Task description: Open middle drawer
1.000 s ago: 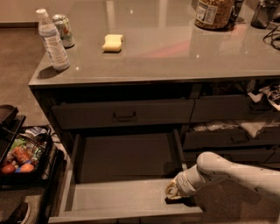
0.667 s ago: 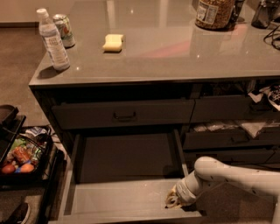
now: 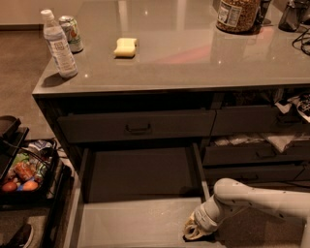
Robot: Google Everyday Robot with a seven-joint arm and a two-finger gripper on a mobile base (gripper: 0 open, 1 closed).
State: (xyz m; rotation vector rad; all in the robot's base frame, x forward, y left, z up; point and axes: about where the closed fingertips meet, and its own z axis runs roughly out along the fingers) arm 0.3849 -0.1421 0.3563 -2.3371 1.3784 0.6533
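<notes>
The middle drawer (image 3: 131, 220) stands pulled far out below the counter. Its pale grey inner floor shows, and its front and handle are cut off by the bottom edge of the view. My gripper (image 3: 193, 231) is on the end of the white arm coming in from the right. It sits low at the drawer's front right corner, on or just above the floor beside the right side wall. The closed top drawer (image 3: 138, 128) with its small loop handle is above the open one.
A water bottle (image 3: 57, 44), a can (image 3: 71, 33) and a yellow sponge (image 3: 125, 47) stand on the grey countertop (image 3: 193, 53), with a jar (image 3: 237, 14) at the back. The right-hand drawers (image 3: 256, 152) are partly open with clutter. A black basket of food (image 3: 22, 174) sits on the left.
My gripper has moved down and toward the front of the drawer, closer to the bottom edge of the view. The drawer looks further out than before.
</notes>
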